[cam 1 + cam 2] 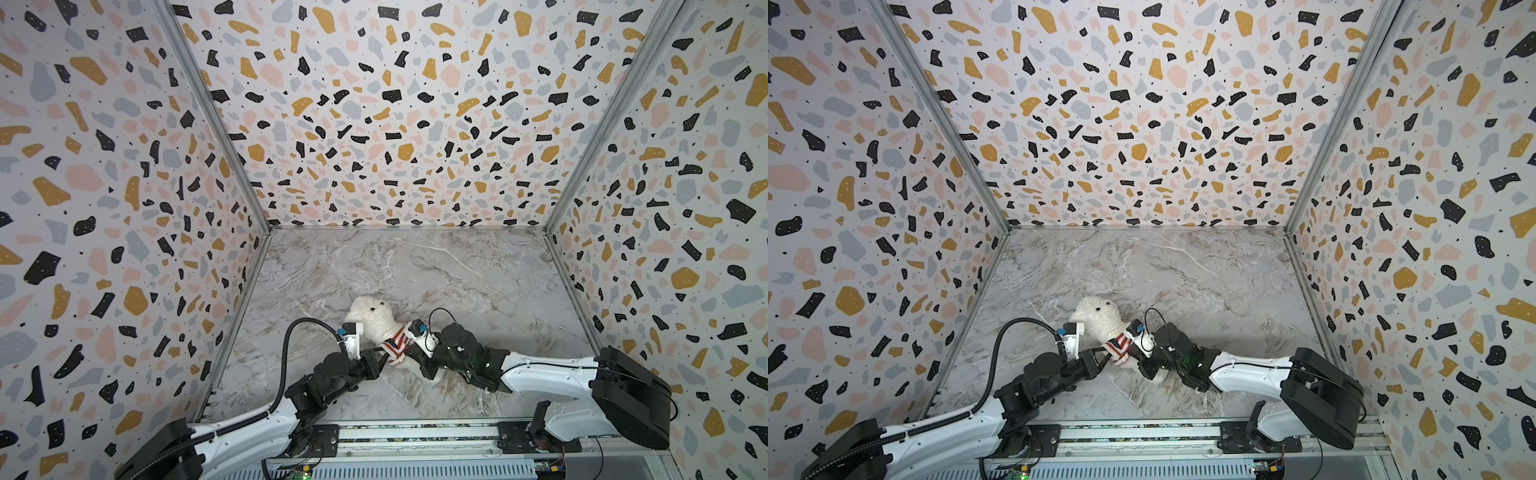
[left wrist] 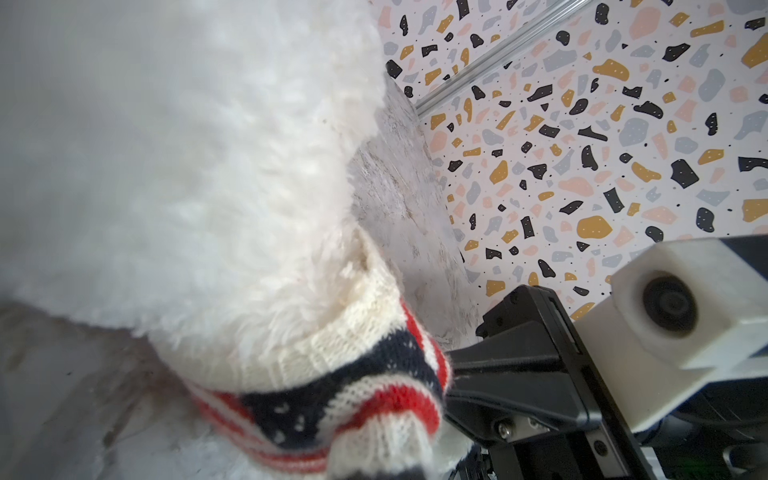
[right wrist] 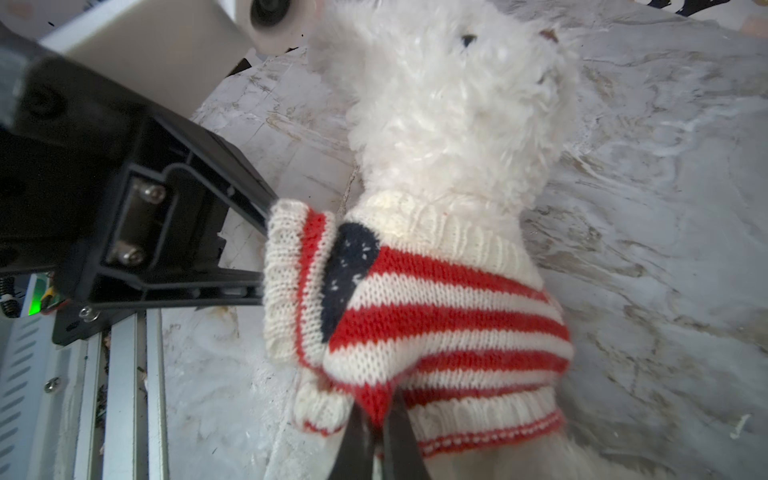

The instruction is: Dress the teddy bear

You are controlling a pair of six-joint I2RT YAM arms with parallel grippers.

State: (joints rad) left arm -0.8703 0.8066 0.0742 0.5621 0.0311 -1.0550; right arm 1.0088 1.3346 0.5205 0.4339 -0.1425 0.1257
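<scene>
The teddy bear (image 1: pixel 370 311) (image 1: pixel 1096 309) lies on the marble table, head towards the back wall, fluffy white with dark eyes (image 3: pixel 449 104). A red-and-white striped knit sweater (image 1: pixel 395 344) (image 1: pixel 1118 343) (image 3: pixel 436 311) with a navy patch wraps its body, the cream collar round the neck. My left gripper (image 1: pixel 381 354) (image 1: pixel 1104 352) is shut on the sweater's sleeve cuff (image 3: pixel 286 270). In the left wrist view the sweater (image 2: pixel 353 399) hides that gripper's jaws. My right gripper (image 3: pixel 376 415) (image 1: pixel 406 354) is shut on a fold of red knit just above the hem.
Terrazzo-patterned walls (image 1: pixel 124 208) close in the marble table (image 1: pixel 415 270) on the left, back and right. An aluminium rail (image 1: pixel 415 436) carrying both arm bases runs along the front edge. The two grippers sit close together over the bear.
</scene>
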